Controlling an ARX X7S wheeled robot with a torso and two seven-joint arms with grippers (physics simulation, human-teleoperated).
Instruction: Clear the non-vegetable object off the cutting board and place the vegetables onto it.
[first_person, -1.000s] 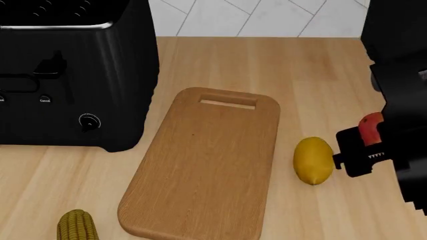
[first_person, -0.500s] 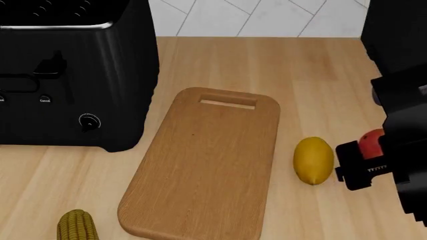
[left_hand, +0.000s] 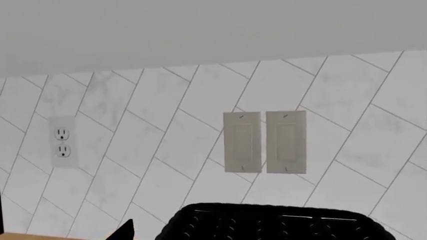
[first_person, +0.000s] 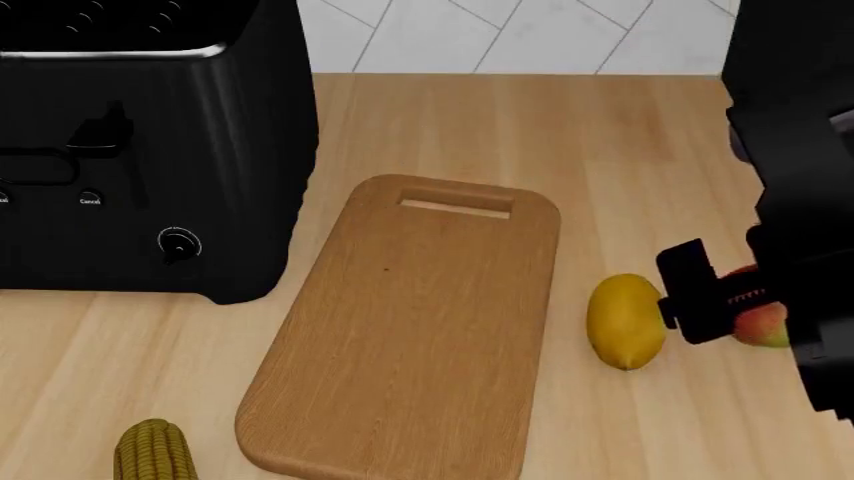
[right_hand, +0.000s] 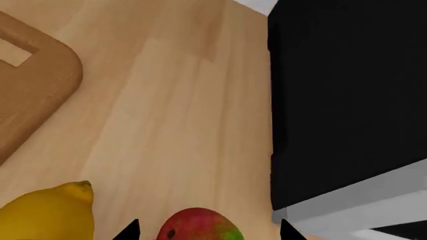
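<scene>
Fruit (first_person: 763, 322) is off the board (first_person: 414, 320), on the worktop (first_person: 627, 140) between your right claw (first_person: 727, 303) tips, grip unclear; lemon (first_person: 626, 320) and corn (first_person: 155, 452) still need placing.

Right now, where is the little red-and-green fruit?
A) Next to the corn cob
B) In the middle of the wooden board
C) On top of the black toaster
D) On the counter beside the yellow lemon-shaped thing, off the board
D: the red-green fruit sits on the wooden counter just past the yellow oval, at the right gripper, while the cutting board is bare.
</scene>
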